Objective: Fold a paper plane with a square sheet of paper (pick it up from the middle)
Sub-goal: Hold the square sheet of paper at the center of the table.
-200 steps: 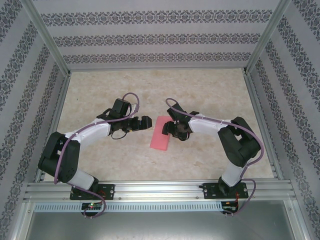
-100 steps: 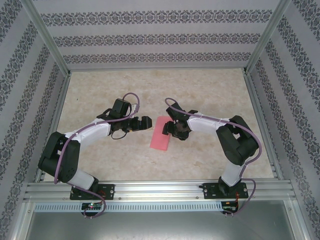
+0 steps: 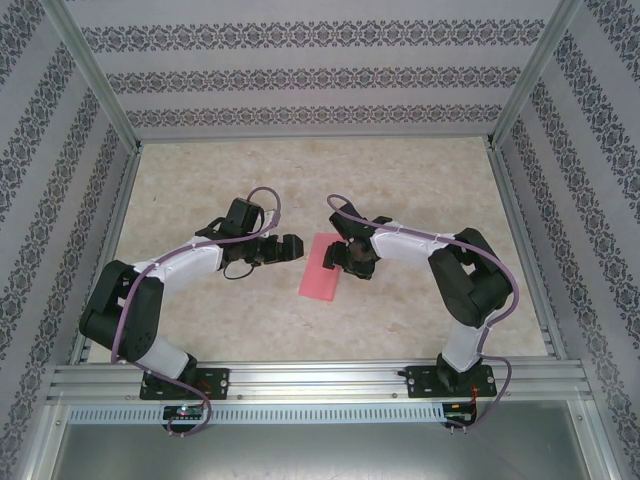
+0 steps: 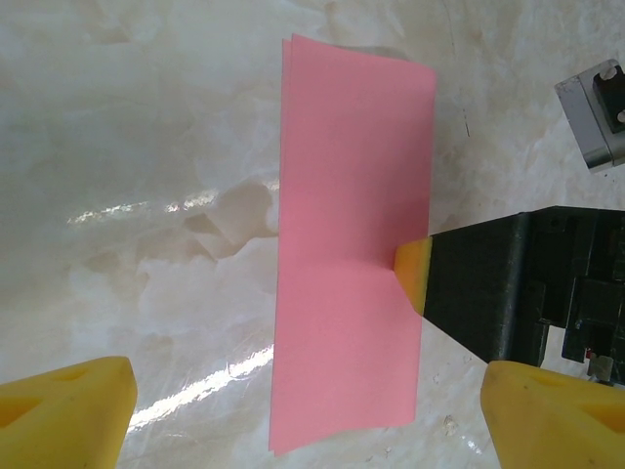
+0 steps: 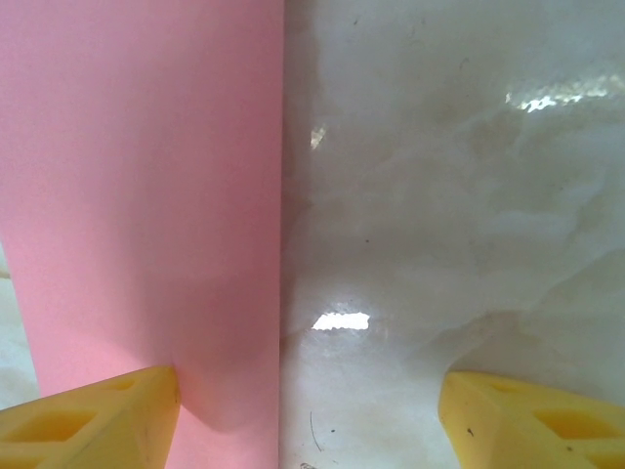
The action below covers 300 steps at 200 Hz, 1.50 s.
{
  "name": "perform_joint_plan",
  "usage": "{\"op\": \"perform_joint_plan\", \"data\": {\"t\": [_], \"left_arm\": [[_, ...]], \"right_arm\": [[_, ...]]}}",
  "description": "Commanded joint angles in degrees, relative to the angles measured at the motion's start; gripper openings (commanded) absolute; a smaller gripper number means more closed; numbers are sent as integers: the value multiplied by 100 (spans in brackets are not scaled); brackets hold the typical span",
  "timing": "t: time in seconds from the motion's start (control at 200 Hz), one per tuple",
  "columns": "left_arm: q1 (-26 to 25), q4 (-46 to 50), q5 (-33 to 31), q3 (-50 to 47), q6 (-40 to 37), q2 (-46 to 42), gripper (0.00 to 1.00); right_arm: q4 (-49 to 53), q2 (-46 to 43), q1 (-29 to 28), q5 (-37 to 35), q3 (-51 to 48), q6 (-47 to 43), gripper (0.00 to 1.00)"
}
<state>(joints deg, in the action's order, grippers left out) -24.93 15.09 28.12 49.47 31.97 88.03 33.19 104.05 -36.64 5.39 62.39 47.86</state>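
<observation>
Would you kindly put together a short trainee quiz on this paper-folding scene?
1. True or false: the pink paper is lifted clear of the table.
2. Which claw rests a fingertip on the paper's edge: A, the left claw, or B, the right claw?
3. Fill in: the left claw's jaws stand ____.
Key: 1 false; 2 B; 3 open.

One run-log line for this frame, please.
paper: folded in half, flat on table | left gripper: open, off the paper | right gripper: open, one finger on paper's edge
</observation>
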Motion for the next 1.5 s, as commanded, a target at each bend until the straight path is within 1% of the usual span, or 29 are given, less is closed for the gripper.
{"op": "perform_joint_plan", "data": {"t": [0.0,0.16,0.3,0.405,0.565,0.639,0.679,1.139,1.224,1.309,1.494], "left_arm": [[-83,44,106,161,-55,66,92],[-86,55,126,148,-75,78,92],[-84,73,146,154,-85,99,89],[-84,51,223,194,-68,167,81],[-118,72,401,347,-7,416,59],[-166,97,504,463,16,573,52],[-193,108,510,505,29,629,49],[-226,179,450,528,3,709,48],[-224,161,424,512,18,698,49],[-225,178,412,511,9,698,49],[-229,213,379,520,-6,681,49]], "right_arm": [[-47,506,-22,-164,-140,-101,74],[59,589,-23,-210,-90,-101,74],[100,634,-24,-222,-65,-117,74],[125,651,-22,-222,-44,-119,74],[160,702,-36,-249,-21,-111,74],[153,713,-33,-249,-29,-76,75],[121,702,-29,-245,-51,-34,75],[-422,531,78,203,-243,187,76],[-519,484,85,235,-295,239,79],[-438,484,80,201,-252,191,74],[-321,363,61,124,-236,-32,73]]}}
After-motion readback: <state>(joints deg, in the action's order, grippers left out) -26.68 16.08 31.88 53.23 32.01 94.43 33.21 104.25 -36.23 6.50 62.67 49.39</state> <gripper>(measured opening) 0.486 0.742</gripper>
